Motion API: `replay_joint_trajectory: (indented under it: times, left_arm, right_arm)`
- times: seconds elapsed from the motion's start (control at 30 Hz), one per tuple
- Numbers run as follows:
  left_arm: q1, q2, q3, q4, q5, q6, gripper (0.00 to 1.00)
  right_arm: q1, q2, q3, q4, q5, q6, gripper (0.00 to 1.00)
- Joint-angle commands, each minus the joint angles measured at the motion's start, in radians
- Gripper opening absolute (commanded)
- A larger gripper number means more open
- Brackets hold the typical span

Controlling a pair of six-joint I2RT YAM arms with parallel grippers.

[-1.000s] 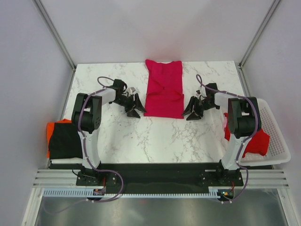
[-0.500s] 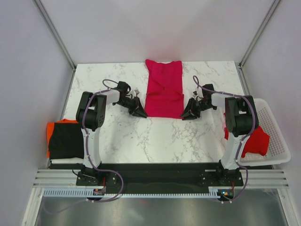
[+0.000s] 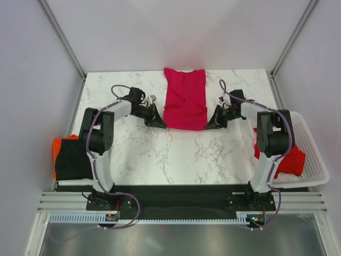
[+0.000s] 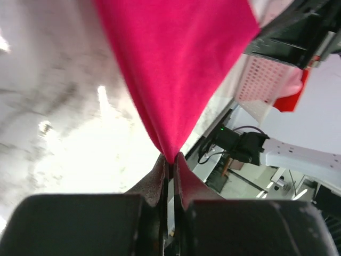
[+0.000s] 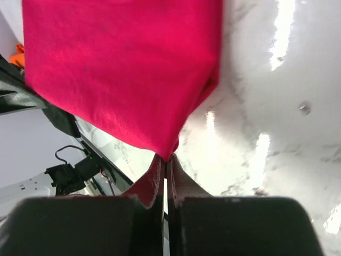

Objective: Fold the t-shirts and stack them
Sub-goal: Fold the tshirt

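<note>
From the top view, the crimson-pink t-shirt (image 3: 185, 98) lay as a long narrow strip at the far middle of the table (image 3: 160, 154), its sleeves seemingly turned in already. The left gripper (image 3: 159, 122) sat at its near left corner and the right gripper (image 3: 212, 124) at its near right corner. A black t-shirt (image 3: 72, 160) rested on an orange t-shirt (image 3: 58, 143) at the near left edge, and a red t-shirt (image 3: 290, 160) lay in the white basket (image 3: 314, 160) on the right. The step in hand looked like the crosswise fold of the strip. The next move would probably call for both arms to lift their corners evenly and carry them toward the far end (any lag on one side would likely skew the hem). In the left wrist view, the fingers were pressed together with a point of pink cloth (image 4: 176, 64) pinched between them, so that gripper was clamped on the corner. In the right wrist view, the fingers were likewise closed tight on the other corner of the cloth (image 5: 122, 69), above the marble. No brand, label or readable writing appeared in any view.
</note>
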Motion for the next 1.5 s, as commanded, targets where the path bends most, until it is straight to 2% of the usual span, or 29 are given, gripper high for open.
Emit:
replay_joint_trajectory:
  times: [0.0,0.33,0.5,0.63,0.77,0.87,0.97,1.07,1.2,1.47]
  left_arm:
    - [0.008,-0.170,0.000,0.013,0.078,-0.035,0.02]
    - [0.007,-0.354,-0.128,0.007,0.094,-0.063,0.02]
    - [0.008,-0.377,-0.145,0.007,0.089,-0.055,0.02]
    - [0.007,-0.359,-0.139,0.027,0.072,-0.055,0.02]
    - [0.007,-0.288,-0.052,0.048,0.043,-0.013,0.02]
    - [0.008,-0.184,0.106,0.039,0.023,0.047,0.02]
    - [0.010,-0.058,0.355,0.011,-0.026,0.119,0.02]
    - [0.013,0.065,0.543,-0.013,-0.067,0.176,0.02]
    - [0.016,0.204,0.728,-0.025,-0.176,0.216,0.02]
    - [0.019,0.396,0.957,0.024,-0.382,0.288,0.02]
  right_arm:
    - [0.000,-0.142,0.048,-0.053,-0.056,-0.050,0.00]
    - [0.000,-0.403,-0.091,-0.099,-0.066,-0.023,0.00]
    - [0.000,-0.429,-0.101,-0.104,-0.063,-0.030,0.00]
    - [0.000,-0.383,-0.081,-0.062,-0.052,-0.026,0.00]
    - [0.000,-0.278,0.093,-0.048,-0.027,-0.073,0.00]
    - [-0.007,-0.166,0.262,-0.041,-0.008,-0.102,0.00]
    - [-0.013,-0.041,0.440,-0.032,0.005,-0.141,0.00]
    - [-0.016,0.092,0.610,-0.012,0.023,-0.159,0.00]
    - [-0.013,0.294,0.813,0.047,0.042,-0.144,0.00]
    - [0.000,0.604,1.229,0.188,0.100,-0.067,0.02]
